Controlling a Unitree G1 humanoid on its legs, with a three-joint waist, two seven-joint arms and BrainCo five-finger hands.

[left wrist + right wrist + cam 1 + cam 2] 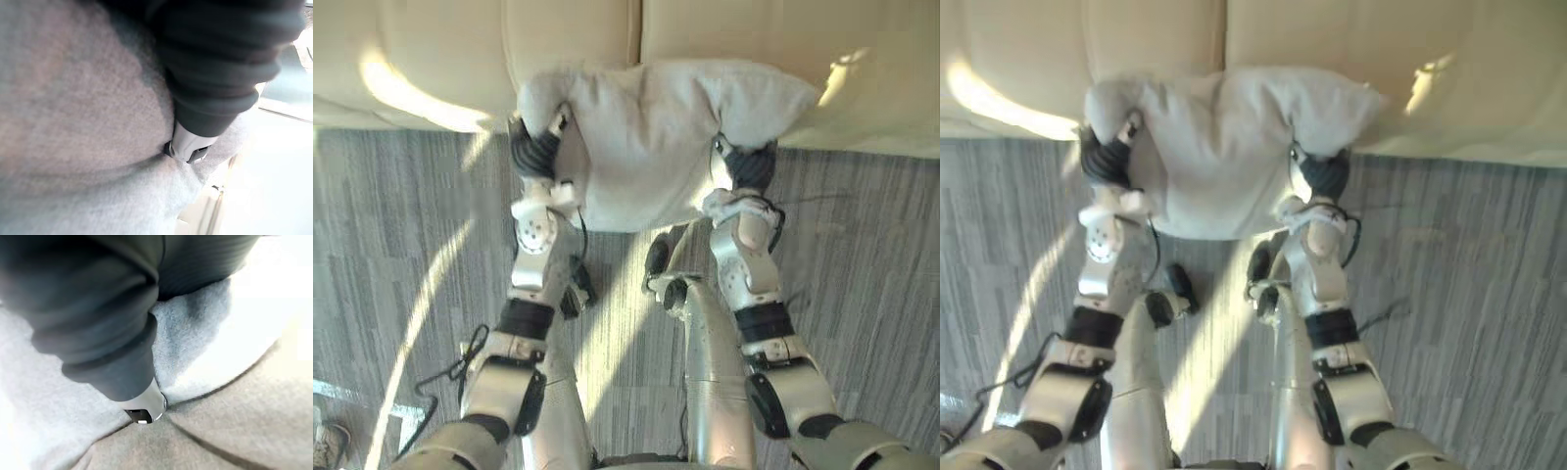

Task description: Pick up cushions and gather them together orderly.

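Sofa (pixel 440 49), cream, backs grey carpet (pixel 391 225) in the left eye view; a pale grey, rumpled cushion (pixel 646 137) overhangs its front edge between left hand (pixel 536 149) and right hand (pixel 749 164). Wrist views: each hand lies pressed into the cloth (grip cannot be told).

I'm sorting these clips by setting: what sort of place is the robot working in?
Likely a living room or lounge: a cream sofa, a grey carpeted floor, a grey cushion held before it.

cushion (pixel 646 137) | pale grey, soft, rumpled | raised at sofa's front edge, over floor
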